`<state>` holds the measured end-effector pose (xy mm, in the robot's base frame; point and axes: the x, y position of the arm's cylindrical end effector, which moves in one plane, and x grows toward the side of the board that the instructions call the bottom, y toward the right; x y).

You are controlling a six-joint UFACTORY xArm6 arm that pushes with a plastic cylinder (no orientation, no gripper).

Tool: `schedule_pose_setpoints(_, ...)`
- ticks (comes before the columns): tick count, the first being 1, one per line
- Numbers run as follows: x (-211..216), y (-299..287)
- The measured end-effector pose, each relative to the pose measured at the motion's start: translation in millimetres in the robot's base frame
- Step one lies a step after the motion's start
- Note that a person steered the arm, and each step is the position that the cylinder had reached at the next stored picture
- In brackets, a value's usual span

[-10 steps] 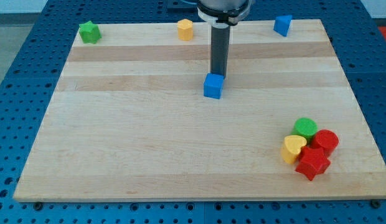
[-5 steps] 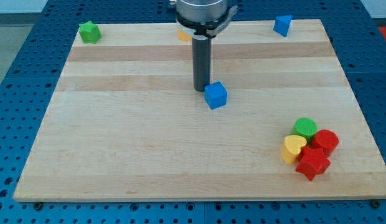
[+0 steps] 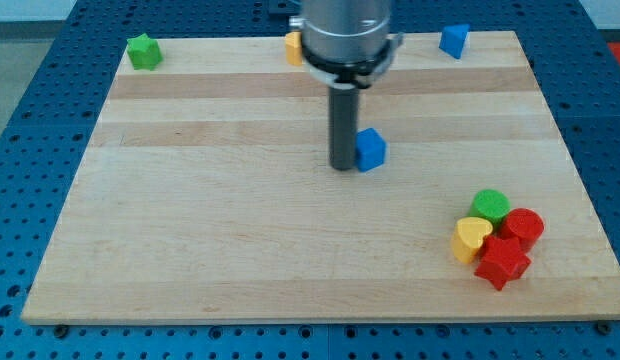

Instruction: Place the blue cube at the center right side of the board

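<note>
A blue cube (image 3: 371,149) lies near the middle of the wooden board (image 3: 190,230), a little right of centre. My tip (image 3: 344,166) stands right against the cube's left side, touching it. The dark rod rises from there to the arm's grey body at the view's top.
A second blue block (image 3: 453,40) sits at the top right edge, a green block (image 3: 143,50) at the top left, and a yellow block (image 3: 293,46) at the top, partly hidden by the arm. A cluster of a green (image 3: 490,206), a yellow (image 3: 471,238) and two red blocks (image 3: 505,259) lies at the lower right.
My tip went from behind the blue cube round to its left side and then moved right. The cube slid right and a little down.
</note>
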<state>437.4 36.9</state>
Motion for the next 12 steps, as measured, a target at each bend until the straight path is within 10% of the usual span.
schedule_pose_setpoints(12,-33.4,108.7)
